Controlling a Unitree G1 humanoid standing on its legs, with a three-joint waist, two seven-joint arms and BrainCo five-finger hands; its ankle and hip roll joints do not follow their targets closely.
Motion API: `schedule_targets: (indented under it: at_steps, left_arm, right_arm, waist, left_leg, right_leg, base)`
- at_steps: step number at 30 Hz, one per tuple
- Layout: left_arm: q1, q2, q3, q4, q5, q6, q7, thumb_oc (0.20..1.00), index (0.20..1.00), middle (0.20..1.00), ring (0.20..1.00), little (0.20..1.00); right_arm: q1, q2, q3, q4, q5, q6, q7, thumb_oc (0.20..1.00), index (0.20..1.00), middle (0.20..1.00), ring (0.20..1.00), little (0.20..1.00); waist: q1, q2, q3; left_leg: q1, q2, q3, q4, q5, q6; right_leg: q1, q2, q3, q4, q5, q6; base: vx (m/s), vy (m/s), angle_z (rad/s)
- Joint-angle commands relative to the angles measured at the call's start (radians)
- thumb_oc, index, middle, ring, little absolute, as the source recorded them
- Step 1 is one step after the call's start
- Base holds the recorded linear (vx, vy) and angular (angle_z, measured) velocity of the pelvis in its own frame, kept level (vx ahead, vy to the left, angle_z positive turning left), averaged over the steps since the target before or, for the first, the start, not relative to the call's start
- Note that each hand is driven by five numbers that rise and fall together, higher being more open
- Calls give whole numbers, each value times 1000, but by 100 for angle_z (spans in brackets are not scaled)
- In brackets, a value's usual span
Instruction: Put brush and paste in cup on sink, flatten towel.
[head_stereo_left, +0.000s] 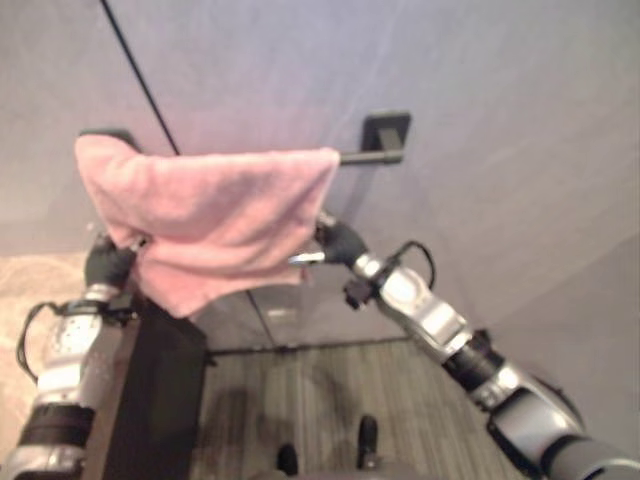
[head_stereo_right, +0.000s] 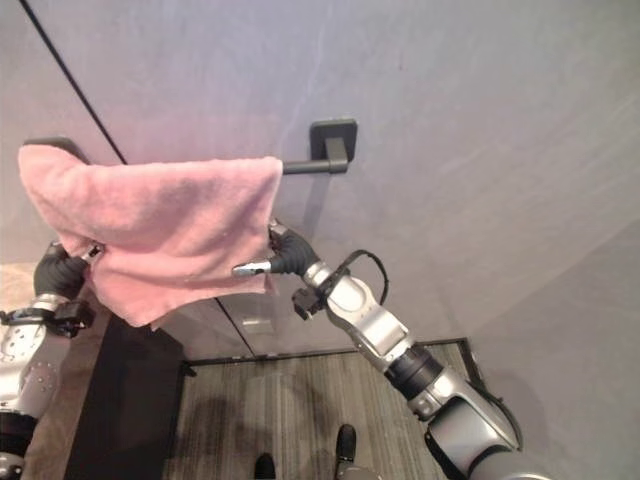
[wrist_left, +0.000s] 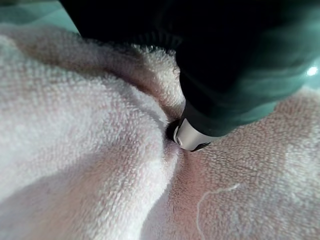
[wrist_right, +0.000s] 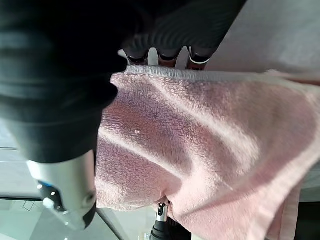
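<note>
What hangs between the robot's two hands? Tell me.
The pink towel hangs over the wall rail between the left hand and right hand, in both eye views.

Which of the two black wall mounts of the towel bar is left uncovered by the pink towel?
The square black wall mount on the robot's right, with bare bar beside it; the pink terry towel drapes over the other mount's end.

One pink towel (head_stereo_left: 215, 220) hangs over one dark wall rail (head_stereo_left: 365, 156). Two robot hands are at it: the left robot hand (head_stereo_left: 108, 262) and the right robot hand (head_stereo_left: 338, 243).
</note>
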Motion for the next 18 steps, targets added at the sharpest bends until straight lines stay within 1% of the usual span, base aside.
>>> schedule_targets:
  at_steps: [1,2,3,4,6,7,8,9,10,11,12,13,14,15,16,17,18]
  left_arm:
    - [-117,108,-38,-4,-7,-42,0,200,200,200,200,200]
    - [-118,108,-37,-6,-6,-42,-1,200,200,200,200,200]
    - [-112,99,-30,-13,-5,-44,0,200,200,200,200,200]
    - [-112,99,-30,-13,-5,-44,0,200,200,200,200,200]
    - [-111,94,-26,-20,5,-46,3,200,200,200,200,200]
    - [-107,91,-16,-41,12,-51,9,200,200,200,200,200]
    - [-100,90,-2,-66,11,-58,11,200,200,200,200,200]
    - [-60,39,20,-107,-33,-54,-9,200,200,200,200,200]
    - [-54,59,-10,-101,57,-46,-10,200,200,200,200,200]
    - [-62,75,-1,-142,93,-52,10,200,200,200,200,200]
    - [-56,66,18,-176,46,-62,5,200,200,200,200,200]
    - [-37,-2,30,-210,-23,-75,-13,200,200,200,200,200]
    - [-42,-10,32,-220,26,-83,5,200,200,200,200,200]
    - [-33,-16,46,-269,51,-88,13,200,200,200,200,200]
    - [-16,-30,63,-311,44,-95,7,200,200,200,200,200]
    - [10,-57,57,-341,45,-93,-8,200,200,200,200,200]
    - [11,-57,58,-342,45,-92,-8,200,200,200,200,200]
  right_arm:
    - [-95,41,-9,32,38,-25,-5,887,887,887,887,887]
    - [-96,39,-8,30,38,-24,-4,758,758,758,758,758]
    - [-91,32,-20,23,36,-25,-3,520,520,520,520,520]
    - [-91,32,-20,23,36,-25,-3,482,482,482,482,482]
    - [-83,28,-30,16,34,-25,-4,332,332,332,332,332]
    - [-76,21,-44,2,32,-28,-9,307,307,307,307,307]
    - [-71,10,-57,-18,27,-31,-8,213,213,213,213,213]
    - [-41,4,-91,-50,21,-44,-5,200,200,200,200,200]
    - [-32,6,-106,-28,-9,-40,-16,200,200,200,200,200]
    - [-32,-1,-118,-51,-19,-39,-23,200,200,200,200,200]
    - [-28,-6,-129,-93,-7,-46,-13,200,200,200,200,200]
    - [-16,-11,-152,-112,-24,-61,-19,200,200,200,200,200]
    - [-12,-6,-167,-118,-17,-66,-29,200,200,200,200,200]
    - [-9,-6,-181,-144,-8,-72,-25,200,200,200,200,200]
    - [-1,-6,-190,-161,-4,-78,-17,200,200,200,200,200]
    - [16,-7,-201,-146,-20,-76,-16,200,200,200,200,200]
    - [17,-7,-201,-146,-20,-76,-16,200,200,200,200,200]
  waist:
    - [27,-13,-6]
    - [27,-13,-6]
    - [25,-14,-6]
    - [25,-14,-6]
    - [25,-14,-7]
    - [25,-14,-7]
    - [25,-13,-7]
    - [22,-13,-6]
    - [21,-9,-7]
    - [24,-7,-7]
    - [23,-6,-7]
    - [20,-7,-10]
    - [19,-7,-10]
    - [19,-6,-10]
    - [20,-6,-10]
    - [19,-6,-10]
    - [19,-6,-11]
  left_leg:
    - [29,-23,-19,12,-93,58]
    - [29,-23,-18,12,-92,58]
    - [29,-22,-19,12,-92,57]
    - [29,-22,-19,12,-92,57]
    - [31,-22,-19,12,-93,57]
    - [33,-21,-20,12,-94,57]
    - [34,-21,-21,12,-94,58]
    - [36,-20,-20,12,-97,59]
    - [38,-20,-18,12,-96,59]
    - [38,-19,-19,12,-94,58]
    - [37,-19,-20,12,-93,58]
    - [37,-19,-23,12,-96,58]
    - [38,-18,-22,12,-96,58]
    - [38,-17,-22,12,-96,58]
    - [38,-17,-23,12,-97,58]
    - [39,-17,-25,12,-98,58]
    - [39,-17,-25,12,-98,58]
  right_leg:
    - [113,-103,-45,6,-102,116]
    - [112,-103,-45,6,-102,116]
    - [113,-103,-45,6,-102,115]
    - [113,-103,-45,6,-102,115]
    - [116,-102,-46,6,-104,115]
    - [118,-101,-48,6,-104,114]
    - [119,-101,-47,6,-105,114]
    - [121,-101,-48,6,-107,114]
    - [121,-101,-45,6,-106,112]
    - [122,-101,-47,6,-107,111]
    - [121,-100,-47,6,-107,111]
    - [120,-100,-46,6,-110,111]
    - [121,-100,-46,6,-110,109]
    - [122,-100,-48,6,-111,108]
    - [122,-100,-50,6,-112,107]
    - [123,-99,-52,6,-114,105]
    - [123,-99,-51,6,-114,105]
  base:
    - [0,0,0]
    - [0,0,0]
    - [0,0,0]
    - [0,0,0]
    - [0,0,0]
    - [0,0,0]
    - [0,0,0]
    - [0,0,0]
    - [0,0,0]
    - [0,0,0]
    - [-16,-30,-2]
    - [0,0,0]
    - [-13,-33,1]
    - [0,0,0]
    - [-20,-42,1]
    - [-18,-35,-1]
    - [-20,-37,0]
